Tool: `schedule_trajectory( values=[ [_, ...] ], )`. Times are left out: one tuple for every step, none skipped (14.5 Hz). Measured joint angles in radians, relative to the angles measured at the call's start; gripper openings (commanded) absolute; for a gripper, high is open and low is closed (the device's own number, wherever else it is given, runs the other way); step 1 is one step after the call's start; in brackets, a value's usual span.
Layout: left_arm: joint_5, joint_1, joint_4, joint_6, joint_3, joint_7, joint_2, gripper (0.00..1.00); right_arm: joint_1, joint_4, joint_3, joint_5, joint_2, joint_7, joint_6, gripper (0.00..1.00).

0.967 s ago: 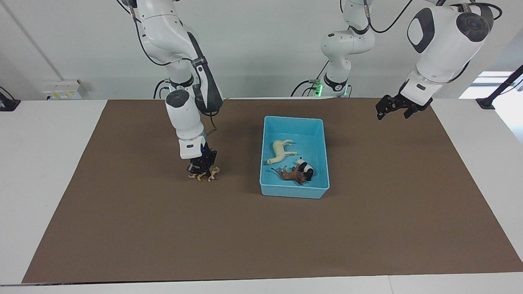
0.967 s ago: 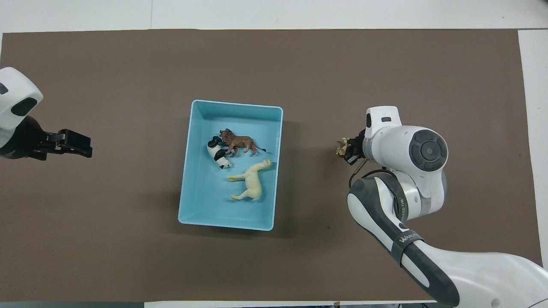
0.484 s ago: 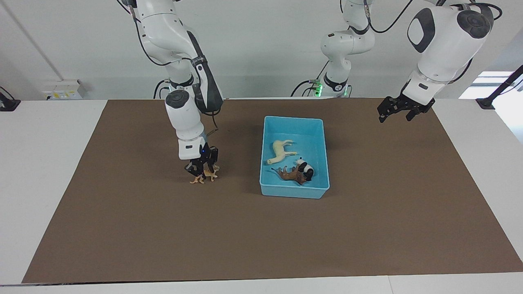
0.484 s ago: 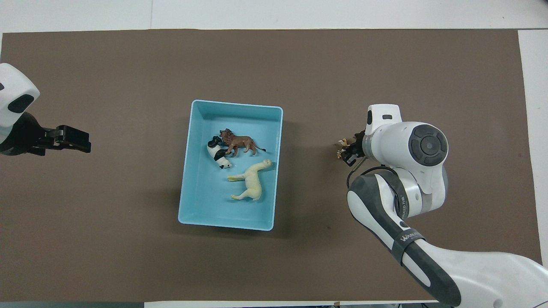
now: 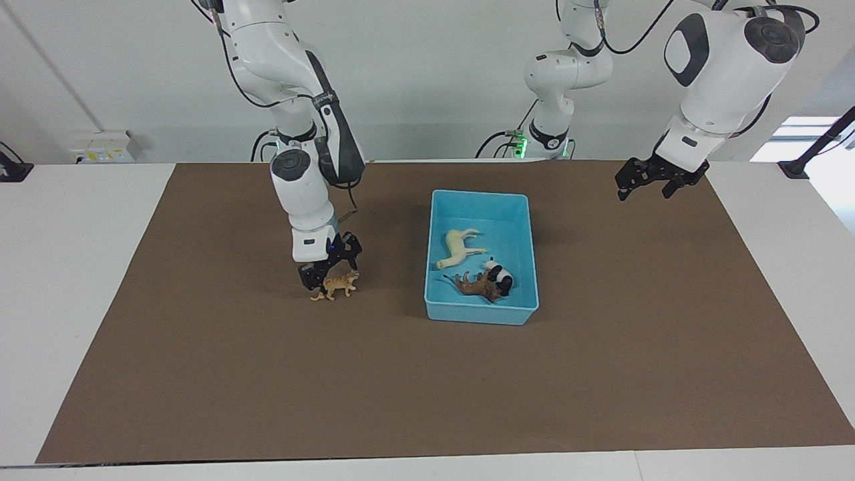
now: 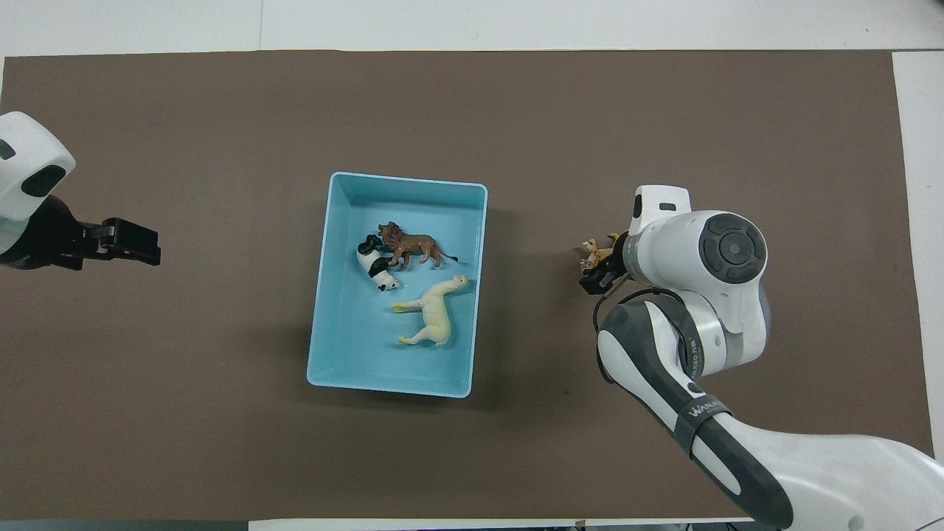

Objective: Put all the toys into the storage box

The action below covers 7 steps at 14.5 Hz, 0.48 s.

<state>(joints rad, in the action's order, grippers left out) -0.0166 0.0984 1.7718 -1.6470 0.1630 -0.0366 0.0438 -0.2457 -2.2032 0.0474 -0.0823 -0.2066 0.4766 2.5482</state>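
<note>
While three of four toys are boxed, the tiger (image 5: 336, 286) isn't. It stands on the bench (image 5: 601, 347) toward the right arm's end, well apart from the storage box (image 5: 479, 195). The right end effector (image 5: 328, 266) sits just over it with fingers spread wide, and doesn't look to be gripping anything. The cream horse (image 5: 459, 247), lion (image 5: 477, 286) and panda (image 5: 499, 274) lie inside the box, with the lion and panda touching. The left end effector (image 5: 646, 188) waits over the bench, spread and holding nothing. Left to do, as I read it: grasp the tiger, carry it over and drop it in.
</note>
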Motion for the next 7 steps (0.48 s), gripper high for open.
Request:
schedule_trajectory(
  values=[
    [0.000,0.000,0.002,-0.001,0.000,0.000,0.000,1.00,0.000,-0.006,0.000,0.000,0.000,-0.001,-0.001,1.00],
    [0.000,-0.001,0.002,-0.003,0.000,0.000,0.000,1.00,0.000,-0.013,0.000,0.000,0.000,-0.002,-0.001,1.00],
    [0.000,-0.001,0.002,-0.004,0.000,0.000,0.000,1.00,0.000,-0.015,0.000,0.000,0.002,-0.005,-0.001,1.00],
    [0.000,-0.001,0.002,-0.004,0.000,0.000,0.000,1.00,0.000,-0.017,0.000,0.000,0.004,-0.017,-0.001,1.00],
    [0.000,-0.001,0.002,-0.004,0.000,0.000,0.000,1.00,0.000,-0.019,0.000,0.000,0.005,-0.029,-0.001,1.00],
    [0.000,-0.001,0.002,-0.004,0.000,0.000,0.000,1.00,0.000,-0.019,0.000,0.000,0.005,-0.036,-0.001,1.00],
    [0.000,-0.001,0.003,-0.004,0.000,0.000,0.000,1.00,0.000,-0.020,0.000,0.000,0.006,-0.036,-0.001,1.00]
  ],
)
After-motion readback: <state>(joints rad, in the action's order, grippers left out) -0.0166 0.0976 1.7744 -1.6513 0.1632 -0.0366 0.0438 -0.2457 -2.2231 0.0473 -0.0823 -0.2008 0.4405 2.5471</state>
